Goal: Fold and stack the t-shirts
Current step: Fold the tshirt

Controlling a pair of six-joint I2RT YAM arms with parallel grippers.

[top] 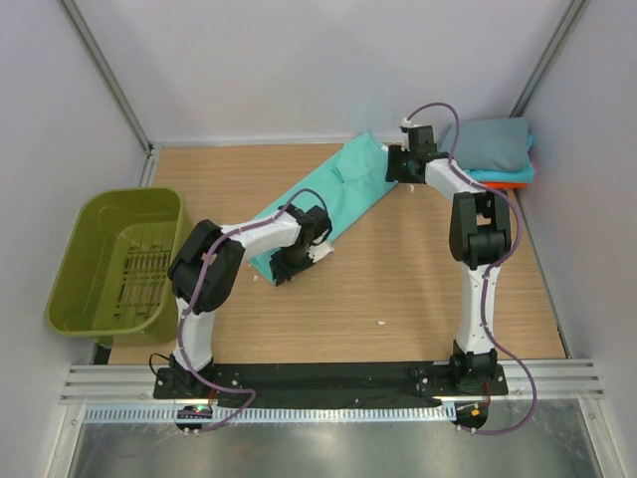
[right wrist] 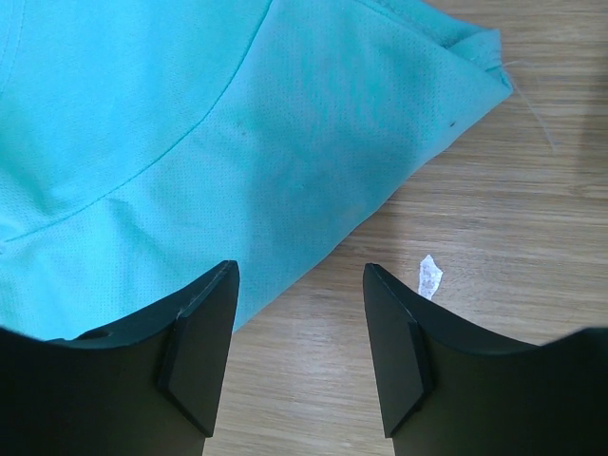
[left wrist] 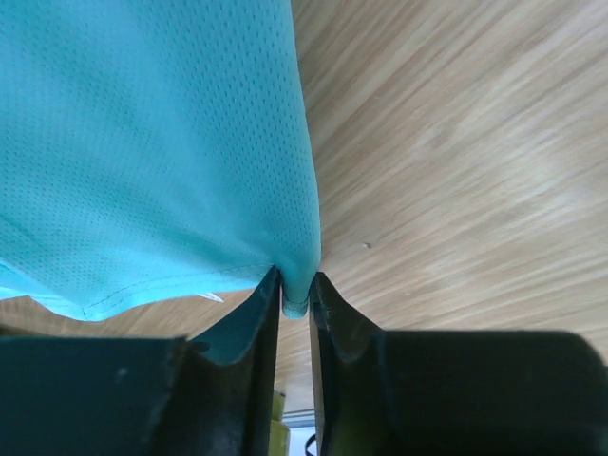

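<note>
A mint-green t-shirt (top: 333, 194) lies folded into a long strip, running diagonally from the table's middle to the far right. My left gripper (top: 289, 267) is shut on its near corner; the left wrist view shows the cloth (left wrist: 152, 142) pinched between the fingers (left wrist: 296, 294). My right gripper (top: 396, 164) is open over the shirt's far edge; the right wrist view shows the cloth (right wrist: 190, 133) under and beyond the left finger, with bare wood between the fingers (right wrist: 299, 285). A stack of folded shirts, slate grey (top: 495, 144) over cyan (top: 508, 175) and orange-red (top: 506, 185), sits at the far right corner.
An olive-green plastic basket (top: 119, 261) stands off the table's left edge. A small white scrap (right wrist: 429, 275) lies on the wood by my right gripper. White walls close in the back and both sides.
</note>
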